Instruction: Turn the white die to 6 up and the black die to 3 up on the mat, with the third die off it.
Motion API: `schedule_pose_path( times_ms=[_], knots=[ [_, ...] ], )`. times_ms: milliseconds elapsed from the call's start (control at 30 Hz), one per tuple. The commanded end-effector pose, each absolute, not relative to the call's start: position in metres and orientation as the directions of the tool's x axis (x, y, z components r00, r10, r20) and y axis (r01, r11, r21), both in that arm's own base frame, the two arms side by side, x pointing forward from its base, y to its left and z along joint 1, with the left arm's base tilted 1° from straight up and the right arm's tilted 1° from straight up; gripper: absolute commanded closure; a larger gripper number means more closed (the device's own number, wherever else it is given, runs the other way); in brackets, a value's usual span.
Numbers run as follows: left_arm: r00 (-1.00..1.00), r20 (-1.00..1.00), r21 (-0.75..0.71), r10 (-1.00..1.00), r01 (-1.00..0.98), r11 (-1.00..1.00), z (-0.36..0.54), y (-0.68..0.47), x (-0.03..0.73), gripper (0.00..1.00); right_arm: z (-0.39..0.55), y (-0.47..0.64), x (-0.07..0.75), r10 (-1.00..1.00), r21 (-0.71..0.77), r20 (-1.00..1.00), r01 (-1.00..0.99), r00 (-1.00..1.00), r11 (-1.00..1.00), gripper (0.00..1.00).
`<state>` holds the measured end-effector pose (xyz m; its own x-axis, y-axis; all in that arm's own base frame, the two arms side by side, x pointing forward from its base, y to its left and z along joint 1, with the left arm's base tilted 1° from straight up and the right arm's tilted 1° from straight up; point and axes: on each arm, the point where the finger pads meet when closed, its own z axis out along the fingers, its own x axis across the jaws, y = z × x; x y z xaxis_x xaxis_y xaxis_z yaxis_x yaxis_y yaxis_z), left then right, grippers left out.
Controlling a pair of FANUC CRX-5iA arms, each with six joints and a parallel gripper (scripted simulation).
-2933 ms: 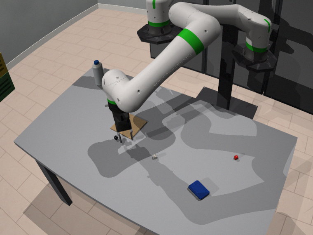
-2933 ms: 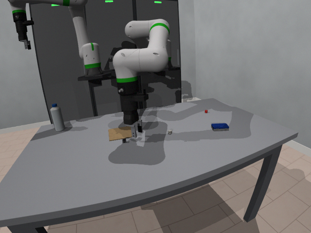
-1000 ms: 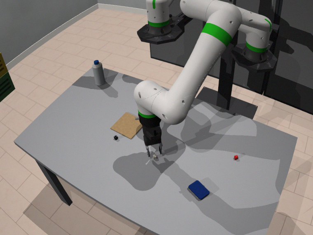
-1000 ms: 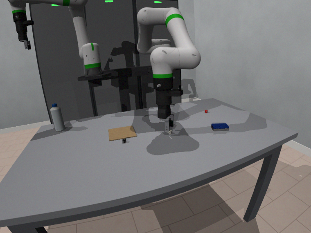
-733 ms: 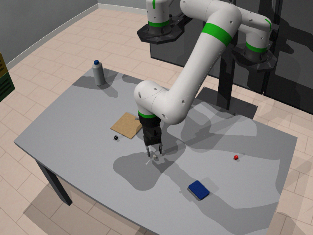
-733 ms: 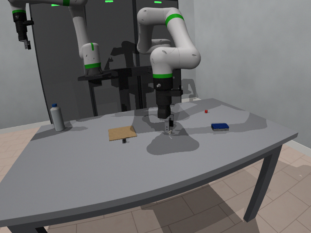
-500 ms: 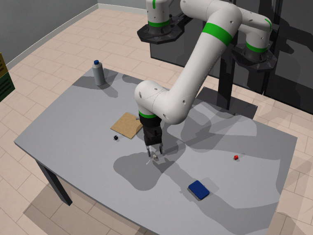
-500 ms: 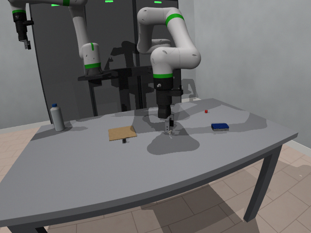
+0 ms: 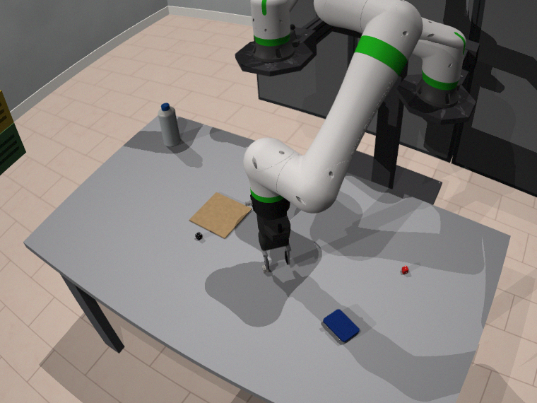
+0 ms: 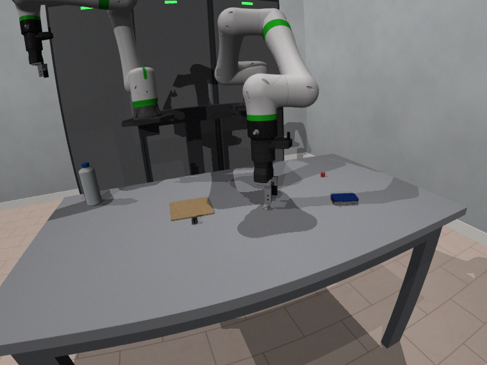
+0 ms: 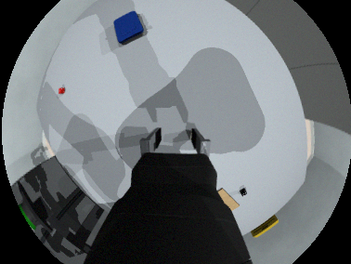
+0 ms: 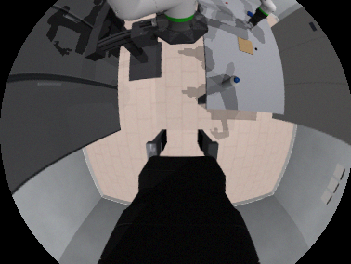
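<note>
Right, the white die (image 9: 265, 269) (image 10: 265, 207) sits on the table (image 9: 143, 260) (image 10: 157, 271) (image 11: 274, 167) (image 12: 260, 88) by a fingertip of the left end effector (image 9: 276, 261) (image 10: 270, 196) (image 11: 176, 135) (image 12: 250, 25), spread wide, gripping nothing; the black die (image 9: 198, 235) (image 10: 194, 220) (image 11: 243, 191) (image 12: 255, 48) lies just off the mat (image 9: 219, 214) (image 10: 190, 209) (image 11: 228, 199) (image 12: 245, 46).

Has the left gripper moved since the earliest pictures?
Yes. In the top view the left gripper has moved picture-right, away from the mat.
</note>
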<state>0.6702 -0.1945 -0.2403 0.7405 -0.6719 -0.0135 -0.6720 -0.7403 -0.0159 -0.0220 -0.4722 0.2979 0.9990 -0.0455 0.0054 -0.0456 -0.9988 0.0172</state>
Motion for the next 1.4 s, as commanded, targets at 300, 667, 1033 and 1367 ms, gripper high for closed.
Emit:
schedule_pose_path(
  times_ms=[300,667,1033,1367],
  knots=[
    [0.741,-0.01,-0.017,-0.672,-0.672,-0.74,-0.238,-0.128,0.634,0.0,0.299,-0.472,-0.022,-0.046,0.019,0.005,-0.046,0.999,-0.999,0.0],
    [0.741,-0.01,-0.017,-0.672,-0.672,-0.74,-0.236,-0.049,0.59,0.0,0.299,-0.472,-0.022,-0.046,0.019,0.005,-0.046,0.999,-0.999,0.0],
    [0.741,-0.01,-0.017,-0.672,-0.672,-0.74,-0.235,0.023,0.549,0.0,0.299,-0.472,-0.022,-0.046,0.019,0.005,-0.046,0.999,-0.999,0.0],
    [0.741,-0.01,-0.017,-0.672,-0.672,-0.74,-0.234,0.086,0.514,0.0,0.299,-0.472,-0.022,-0.046,0.019,0.005,-0.046,0.999,-0.999,0.0]
  ],
)
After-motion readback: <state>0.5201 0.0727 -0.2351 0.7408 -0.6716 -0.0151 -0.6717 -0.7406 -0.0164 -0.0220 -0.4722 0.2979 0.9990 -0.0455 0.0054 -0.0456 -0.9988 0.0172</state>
